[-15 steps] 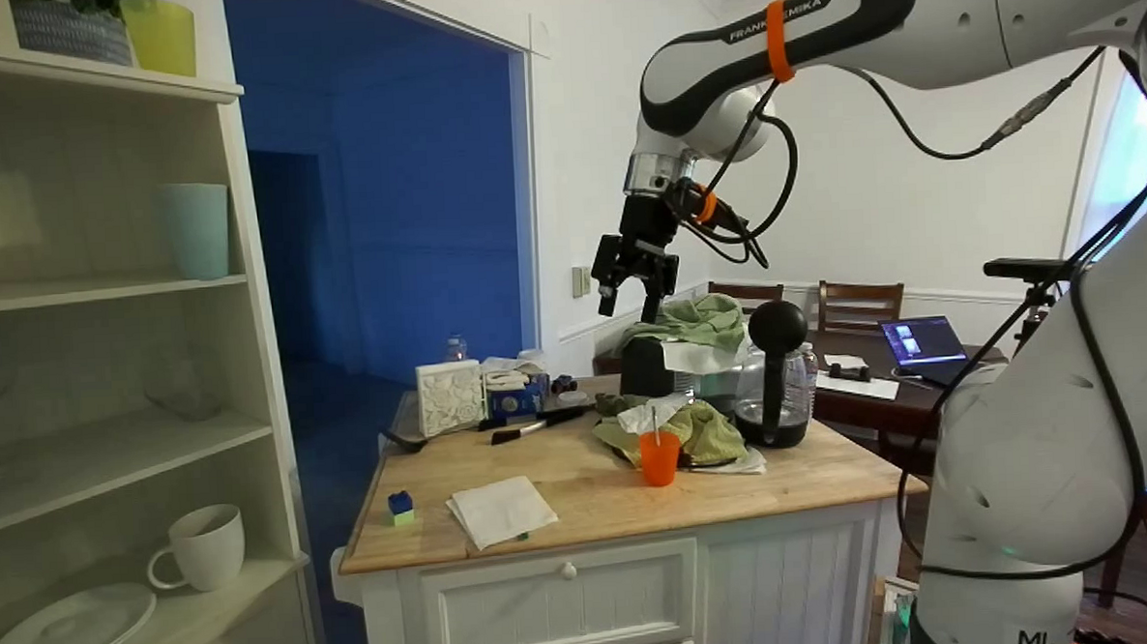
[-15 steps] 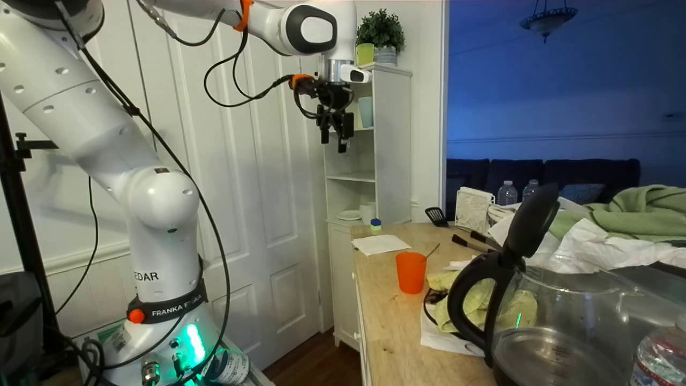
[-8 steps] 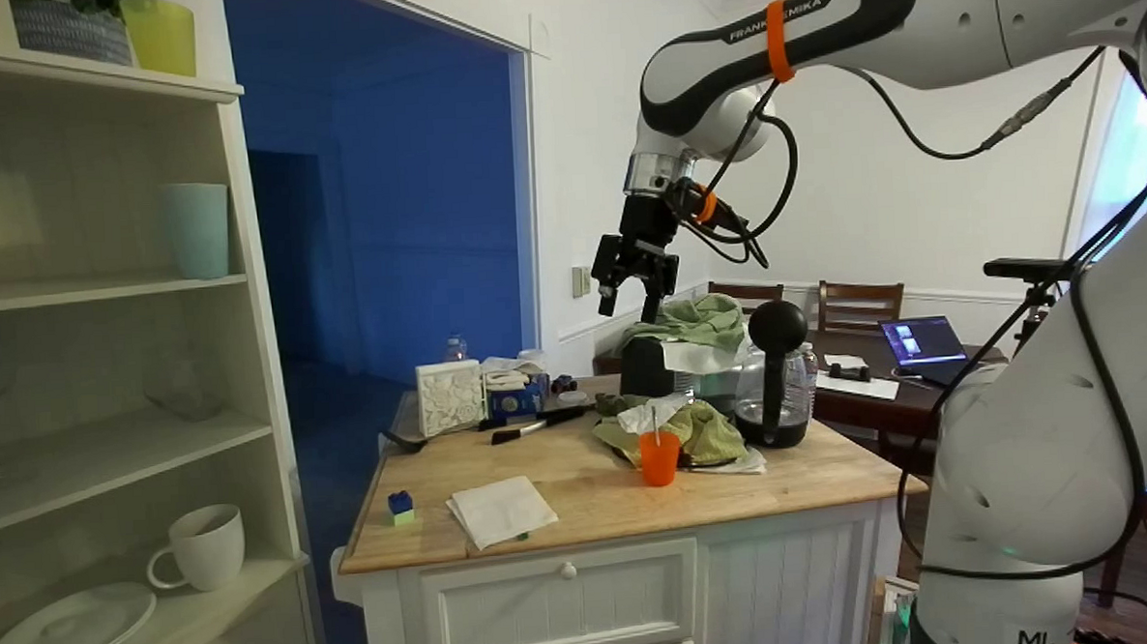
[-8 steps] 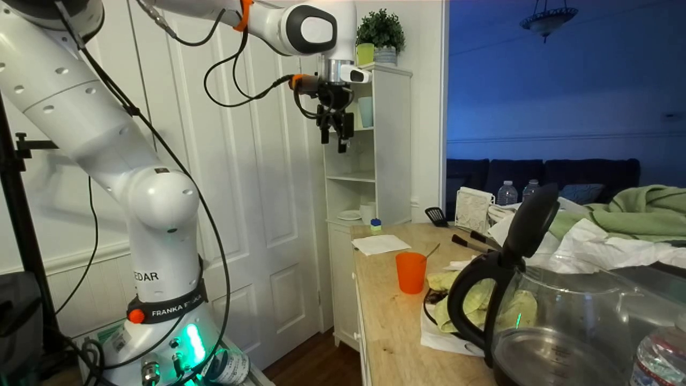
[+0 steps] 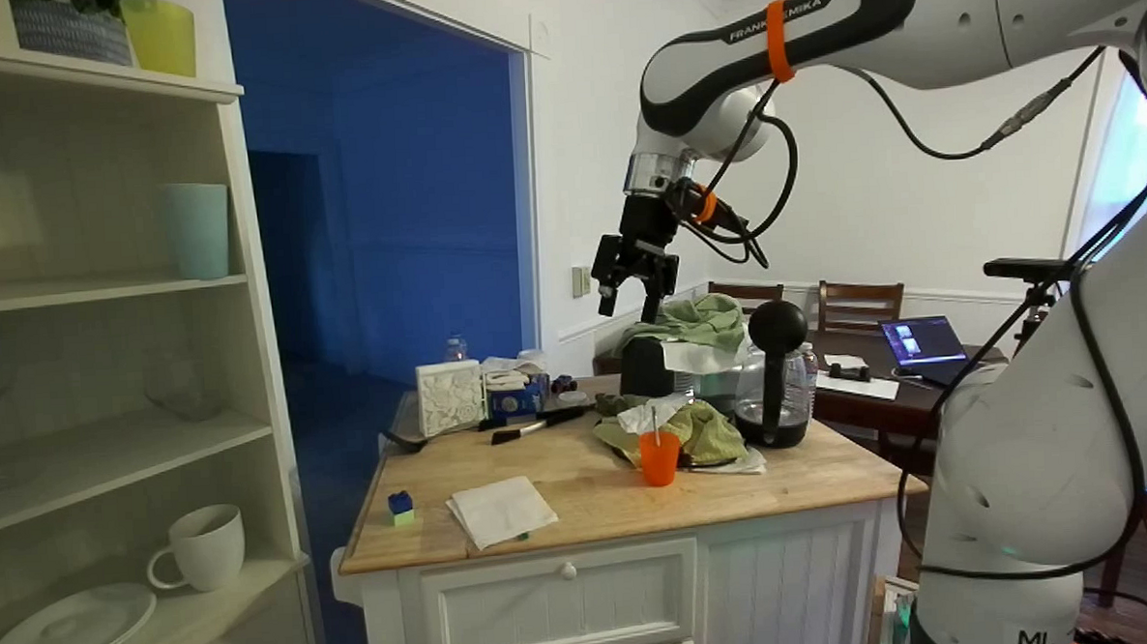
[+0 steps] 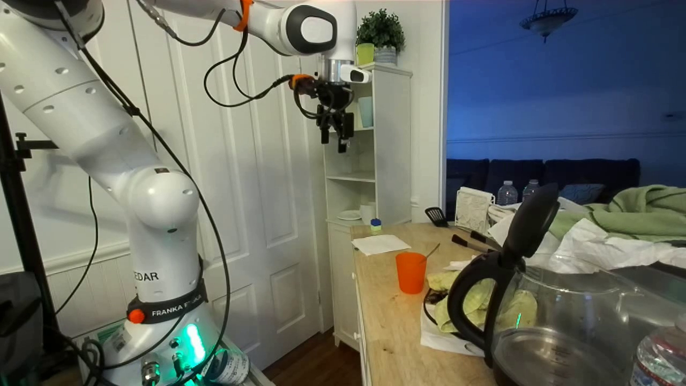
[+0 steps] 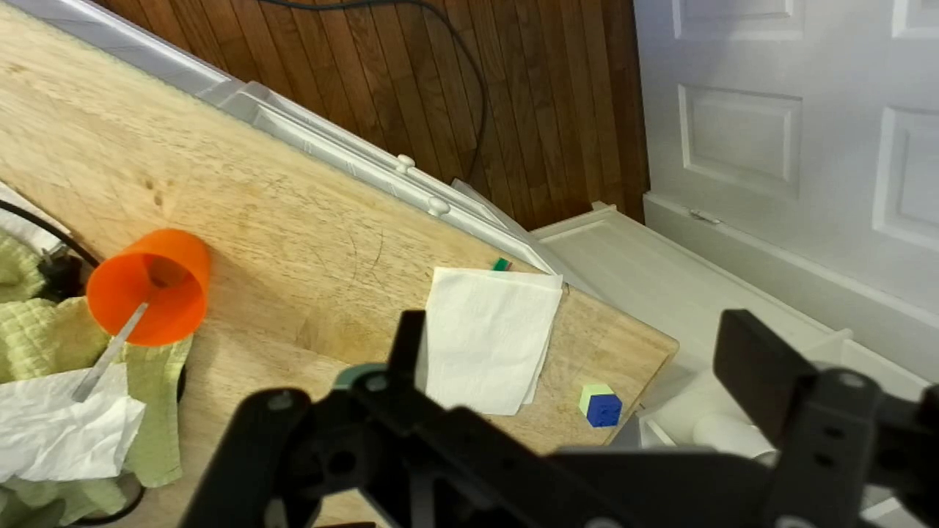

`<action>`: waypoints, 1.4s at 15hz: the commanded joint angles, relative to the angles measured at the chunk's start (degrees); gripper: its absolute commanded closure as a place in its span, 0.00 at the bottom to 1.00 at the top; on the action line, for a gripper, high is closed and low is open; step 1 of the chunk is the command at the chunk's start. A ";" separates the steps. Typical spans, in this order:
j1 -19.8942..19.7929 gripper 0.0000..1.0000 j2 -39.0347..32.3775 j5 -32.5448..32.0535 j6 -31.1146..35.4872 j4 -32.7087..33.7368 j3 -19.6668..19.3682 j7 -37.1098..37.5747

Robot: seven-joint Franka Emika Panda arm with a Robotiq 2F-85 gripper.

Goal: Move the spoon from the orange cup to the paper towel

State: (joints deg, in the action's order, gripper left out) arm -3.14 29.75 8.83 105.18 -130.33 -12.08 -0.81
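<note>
Spoon (image 7: 110, 353) is the job here, and I'd call progress zero: it's in the orange cup (image 7: 176, 308), at the left of the wrist view, and nothing's got hold of it. Going nearest first, the gripper (image 7: 574, 337) takes up much of the bottom of that frame, its two fingers spread wide with nothing between them, and in both exterior views it hangs well above the counter (image 5: 601, 500), not touching anything. So by my reckoning everything's left to do: get down to the cup, pinch the spoon, lift it clear, carry it over and lay it down. As for which way it points, the long axis runs diagonally in the wrist view: the slim free end heads to the lower left, out over some crumpled white paper (image 7: 66, 433) on a green cloth (image 7: 158, 425), and the rest goes down into the cup. Looks like it's leaning on the rim. Can't make out the buried end, so handle-up is just my guess. In an exterior view the spoon (image 6: 433, 250) tips toward the upper right. A bit further off, the paper towel (image 7: 488, 341) lies flat mid-frame in the wrist view, well apart from the cup, with a blue and pale-green block (image 7: 601, 409) near its lower right corner. Wooden floor (image 7: 352, 88) shows beyond, up top.
</note>
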 commanded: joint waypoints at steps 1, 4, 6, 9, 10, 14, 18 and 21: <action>-1.53 0.00 -0.22 0.68 -0.22 0.14 1.19 -0.62; -4.06 0.00 -0.84 -2.60 5.16 -1.30 2.62 3.39; -6.73 0.00 -1.34 -5.58 9.90 -2.62 3.44 6.73; -10.58 0.00 -1.96 -11.24 17.30 -5.24 4.47 11.45; -11.91 0.00 -2.20 -13.47 19.40 -6.22 4.97 13.58; -16.90 0.00 -3.39 -22.33 23.76 -9.92 7.69 24.57; -17.93 0.00 -4.13 -25.00 25.73 -13.56 8.59 30.70; -17.96 0.00 -5.22 -25.21 28.63 -15.69 7.76 30.99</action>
State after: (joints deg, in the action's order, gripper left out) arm -20.26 24.89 -15.07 129.97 -143.54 -4.17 28.72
